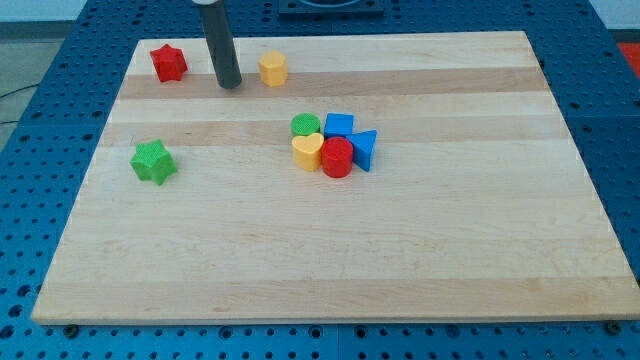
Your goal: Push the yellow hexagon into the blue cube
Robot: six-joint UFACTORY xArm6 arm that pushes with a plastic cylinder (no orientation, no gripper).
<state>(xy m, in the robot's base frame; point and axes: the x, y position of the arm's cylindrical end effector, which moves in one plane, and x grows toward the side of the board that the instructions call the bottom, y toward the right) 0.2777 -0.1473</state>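
Observation:
The yellow hexagon (272, 69) sits near the view's top, left of centre. The blue cube (340, 126) is in a tight cluster near the board's middle, below and to the right of the hexagon. My tip (230, 84) rests on the board just left of the yellow hexagon, with a small gap between them. The dark rod rises from it toward the view's top.
The cluster also holds a green cylinder (306, 125), a yellow heart (308, 151), a red cylinder (337, 158) and a blue triangular block (365, 150). A red star (168, 63) is at top left. A green star (152, 162) is at mid left. The wooden board (330, 250) lies on a blue perforated table.

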